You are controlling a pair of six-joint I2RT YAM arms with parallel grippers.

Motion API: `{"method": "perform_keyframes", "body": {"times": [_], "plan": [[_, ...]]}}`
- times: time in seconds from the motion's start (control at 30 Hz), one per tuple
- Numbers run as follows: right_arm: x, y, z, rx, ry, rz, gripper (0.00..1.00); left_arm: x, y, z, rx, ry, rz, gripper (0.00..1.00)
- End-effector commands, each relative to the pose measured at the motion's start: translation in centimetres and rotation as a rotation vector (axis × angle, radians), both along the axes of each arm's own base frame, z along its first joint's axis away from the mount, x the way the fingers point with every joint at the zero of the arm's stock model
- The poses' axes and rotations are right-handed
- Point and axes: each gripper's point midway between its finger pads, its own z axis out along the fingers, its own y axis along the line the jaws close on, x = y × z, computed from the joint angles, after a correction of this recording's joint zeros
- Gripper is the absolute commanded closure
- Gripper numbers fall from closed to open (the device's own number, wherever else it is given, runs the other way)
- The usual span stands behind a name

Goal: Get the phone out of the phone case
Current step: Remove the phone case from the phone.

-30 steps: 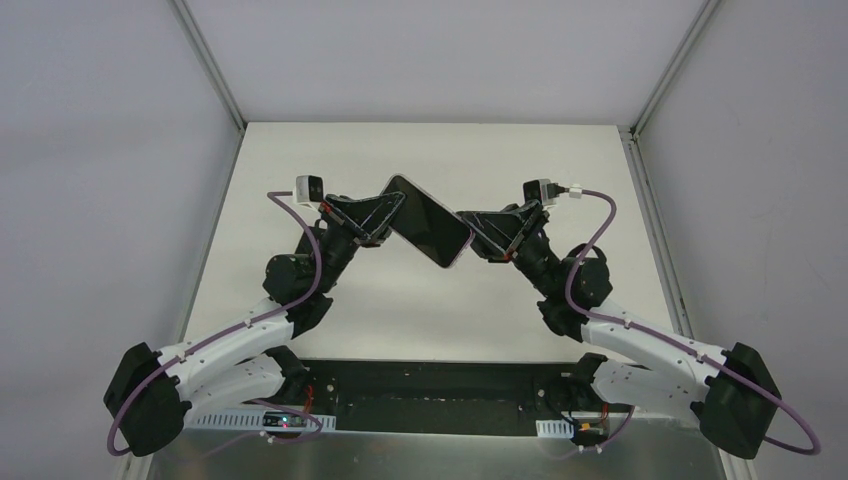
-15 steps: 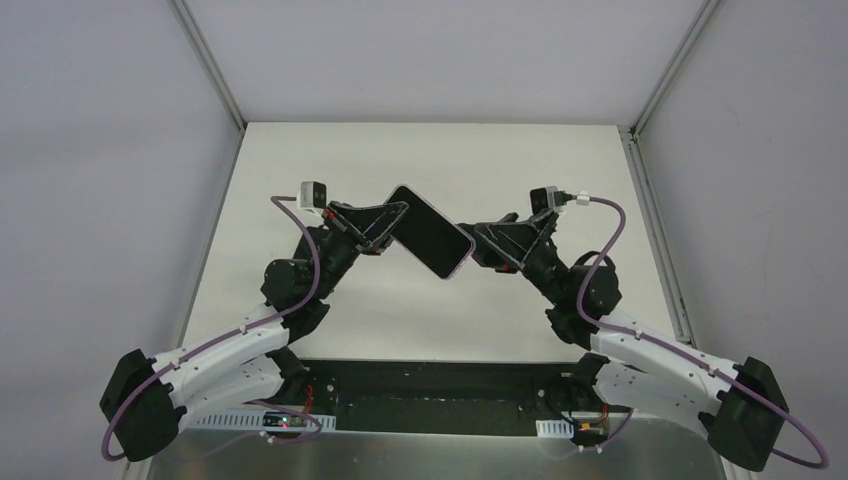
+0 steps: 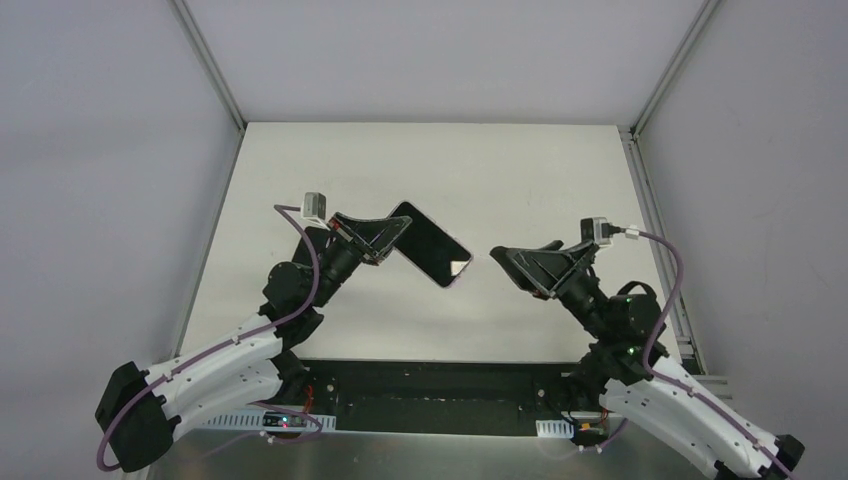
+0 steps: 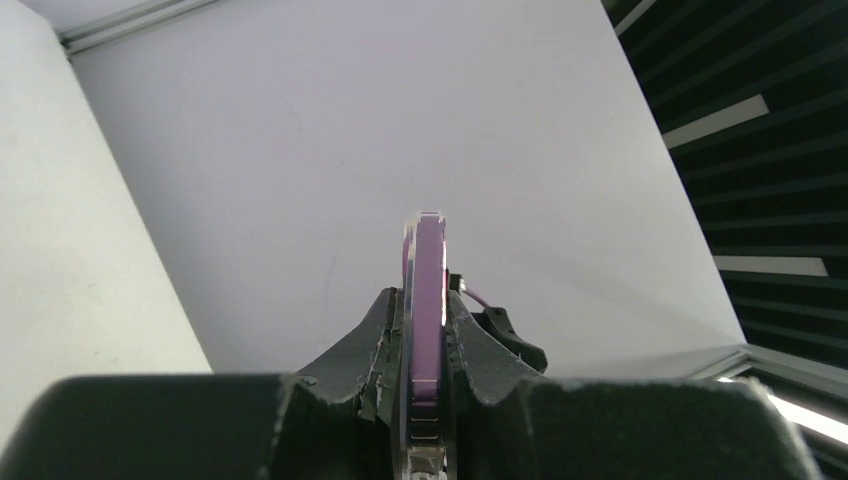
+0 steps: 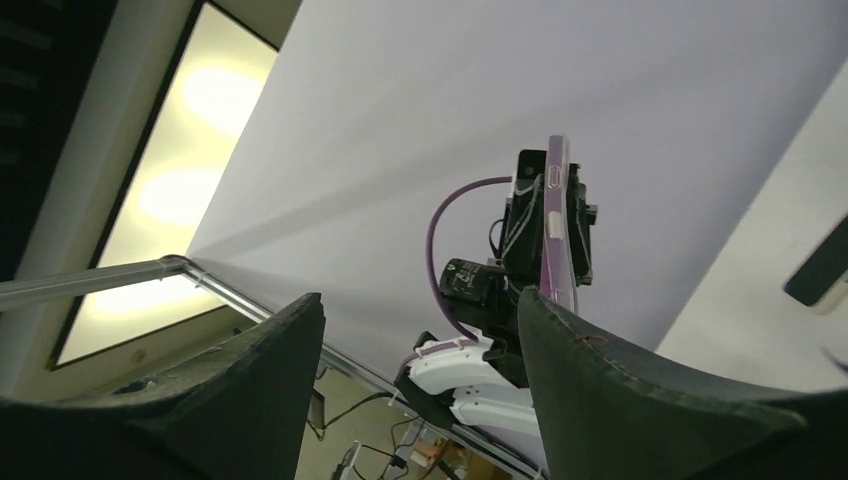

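The phone [image 3: 432, 245], with a dark screen and a purple edge, hangs tilted above the table, and my left gripper [image 3: 397, 233] is shut on its upper left end. In the left wrist view the purple phone [image 4: 430, 265] stands edge-on between my left gripper's [image 4: 425, 312] pads. A thin clear strip along its left side looks like the phone case [image 4: 407, 290]. My right gripper [image 3: 503, 258] is open and holds nothing, a short gap to the right of the phone. In the right wrist view the phone [image 5: 555, 215] shows just beyond my right gripper [image 5: 420, 300].
The white table [image 3: 520, 170] lies below both arms, with grey walls on three sides. A dark strip with cables runs along the near edge [image 3: 430, 395]. The left arm's white link [image 5: 470, 365] shows in the right wrist view.
My right gripper has opened, let go of the phone's lower right end and drawn back to the right. My left gripper keeps the phone and has sunk slightly.
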Motion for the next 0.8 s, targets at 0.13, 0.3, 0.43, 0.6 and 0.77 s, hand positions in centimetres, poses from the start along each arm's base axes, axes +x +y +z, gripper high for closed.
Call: {"method": "perform_keyframes", "body": {"times": [0.13, 0.3, 0.43, 0.6, 0.77], "plan": [[1.3, -2.5, -5.6, -0.390, 0.038, -0.209, 0.21, -0.1, 1.1, 0.2, 0.029, -0.022, 0.060, 1.00], [1.7, -1.9, -11.2, -0.591, 0.183, -0.172, 0.16, 0.7, 1.3, -2.2, 0.054, 0.041, 0.090, 1.00], [2.1, -1.7, -12.4, -0.590, 0.221, -0.174, 0.08, 0.9, 0.9, -3.5, 0.091, 0.082, 0.080, 1.00], [1.5, -1.0, -12.4, -0.450, 0.245, -0.121, 0.00, 1.1, 1.8, -5.2, 0.173, 0.090, 0.140, 1.00], [1.8, -2.3, -13.0, -0.389, 0.243, -0.182, 0.00, 1.6, 4.1, -7.5, 0.210, 0.117, 0.253, 1.00]]}}
